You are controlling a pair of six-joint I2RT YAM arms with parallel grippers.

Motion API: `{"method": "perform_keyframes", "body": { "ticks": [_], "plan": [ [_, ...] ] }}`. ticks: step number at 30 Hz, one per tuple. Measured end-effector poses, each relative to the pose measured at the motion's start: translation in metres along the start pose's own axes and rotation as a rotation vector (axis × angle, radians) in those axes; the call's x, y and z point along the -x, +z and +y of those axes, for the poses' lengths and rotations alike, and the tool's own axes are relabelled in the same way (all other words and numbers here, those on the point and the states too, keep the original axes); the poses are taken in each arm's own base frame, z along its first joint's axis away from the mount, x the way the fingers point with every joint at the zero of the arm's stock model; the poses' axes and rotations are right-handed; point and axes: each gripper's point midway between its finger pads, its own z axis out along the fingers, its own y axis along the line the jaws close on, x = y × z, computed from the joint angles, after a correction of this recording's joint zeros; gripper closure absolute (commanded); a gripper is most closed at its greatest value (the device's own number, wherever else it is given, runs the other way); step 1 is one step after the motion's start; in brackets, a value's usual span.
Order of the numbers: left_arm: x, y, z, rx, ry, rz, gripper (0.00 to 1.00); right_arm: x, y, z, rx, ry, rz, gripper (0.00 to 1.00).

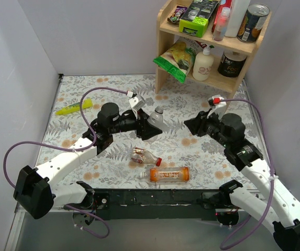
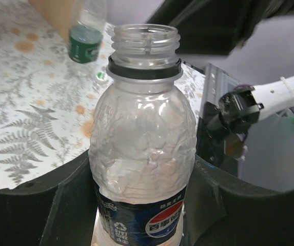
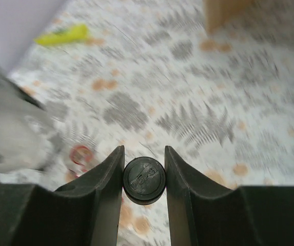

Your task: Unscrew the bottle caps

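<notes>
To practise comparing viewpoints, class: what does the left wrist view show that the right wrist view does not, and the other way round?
Only the left wrist view: the left gripper holding the dark-blue-labelled bottle, its neck open with no cap on, and a green-labelled bottle beyond it. Only the right wrist view: the right gripper shut on the black cap, and a yellow-green object lying far off. Both: the leaf-patterned table cover.
</notes>
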Motion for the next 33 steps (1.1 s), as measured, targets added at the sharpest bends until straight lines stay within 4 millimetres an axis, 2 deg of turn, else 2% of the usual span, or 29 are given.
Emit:
{"method": "perform_keyframes", "body": {
  "ticks": [5, 7, 9, 13, 17, 30, 33],
  "plan": [
    [0.008, -0.003, 0.01, 0.074, 0.03, -0.032, 0.97, -0.101, 0.006, -0.069, -0.282, 0.06, 0.21, 0.77],
    [0.006, -0.002, 0.014, 0.09, 0.025, -0.026, 0.97, -0.129, 0.002, -0.09, -0.376, 0.062, 0.268, 0.78],
    [0.004, -0.002, 0.016, 0.099, 0.019, -0.02, 0.97, -0.146, 0.001, -0.106, -0.454, 0.058, 0.295, 0.77],
    [0.002, -0.002, 0.018, 0.108, 0.016, -0.016, 0.97, -0.167, 0.002, -0.128, -0.551, 0.052, 0.318, 0.76],
    [0.002, -0.002, 0.018, 0.109, 0.015, -0.015, 0.97, -0.182, 0.007, -0.141, -0.601, 0.049, 0.334, 0.75],
    [-0.006, 0.0, 0.022, 0.116, -0.004, 0.009, 0.97, -0.224, 0.026, -0.164, -0.672, 0.049, 0.415, 0.69],
    [-0.007, 0.0, 0.022, 0.116, -0.006, 0.012, 0.97, -0.222, 0.035, -0.167, -0.685, 0.048, 0.402, 0.65]
  ]
}}
